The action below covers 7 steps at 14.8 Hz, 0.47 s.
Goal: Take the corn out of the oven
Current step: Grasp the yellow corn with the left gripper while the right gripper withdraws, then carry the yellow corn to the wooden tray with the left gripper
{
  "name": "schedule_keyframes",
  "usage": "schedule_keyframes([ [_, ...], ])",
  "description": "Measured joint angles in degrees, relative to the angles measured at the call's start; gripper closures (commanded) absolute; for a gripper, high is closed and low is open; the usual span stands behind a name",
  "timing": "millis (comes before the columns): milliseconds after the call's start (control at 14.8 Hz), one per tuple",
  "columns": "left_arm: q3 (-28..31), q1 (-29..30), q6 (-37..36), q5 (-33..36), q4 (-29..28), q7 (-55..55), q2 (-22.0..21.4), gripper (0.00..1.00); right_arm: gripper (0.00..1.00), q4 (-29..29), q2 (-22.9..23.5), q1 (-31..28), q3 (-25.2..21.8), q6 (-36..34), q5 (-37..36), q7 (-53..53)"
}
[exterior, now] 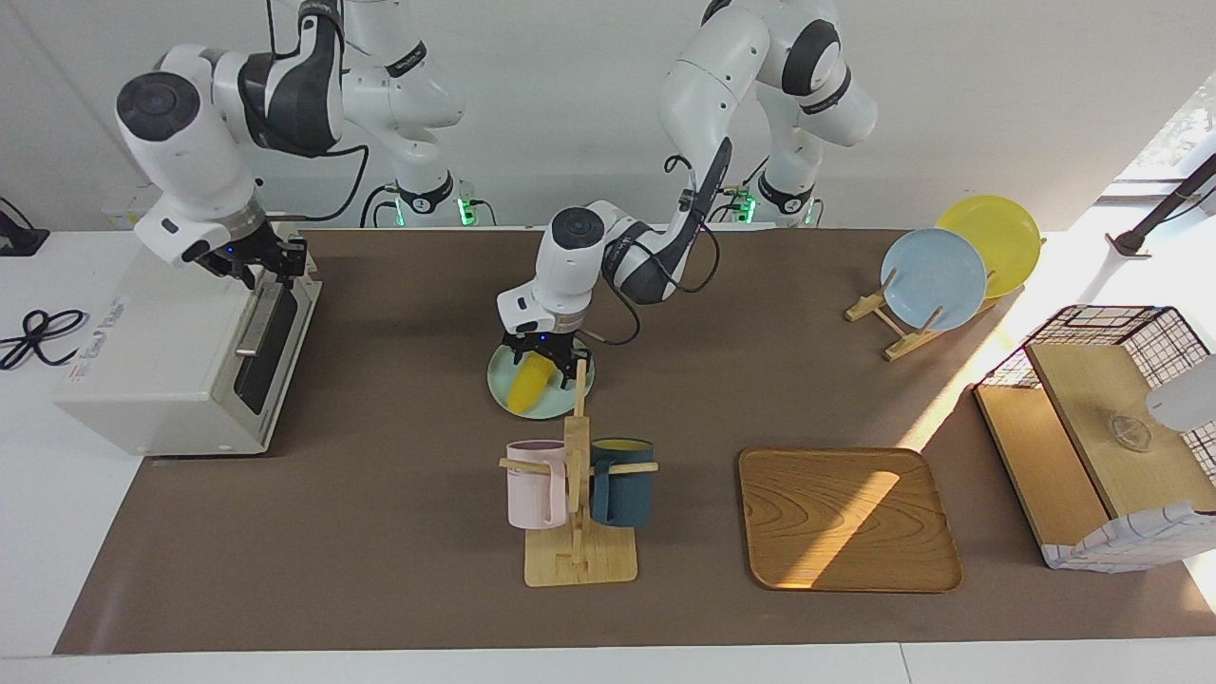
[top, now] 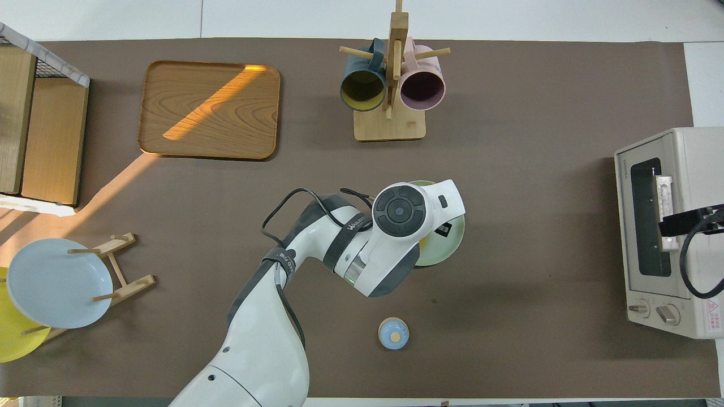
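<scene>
The yellow corn leans in my left gripper, which is still mostly open and closing around its upper end. Its lower tip rests on a pale green plate in the middle of the table. In the overhead view the left wrist hides the corn and covers most of the plate. The off-white oven stands at the right arm's end of the table and also shows in the overhead view. Its dark glass door looks closed. My right gripper is at the top end of the door's metal handle.
A wooden mug rack with a pink and a dark blue mug stands just farther from the robots than the plate. A wooden tray, a plate rack and a wire basket stand toward the left arm's end. A small blue lid lies nearer the robots.
</scene>
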Motion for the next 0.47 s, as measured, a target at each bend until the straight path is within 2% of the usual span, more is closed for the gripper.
schedule_keyframes([
  [472, 0.7, 1.1, -4.2, -0.2, 0.9, -2.7, -2.7, 1.00, 0.00, 4.9, 3.1, 2.1, 1.2, -1.9, 0.8, 0.1],
])
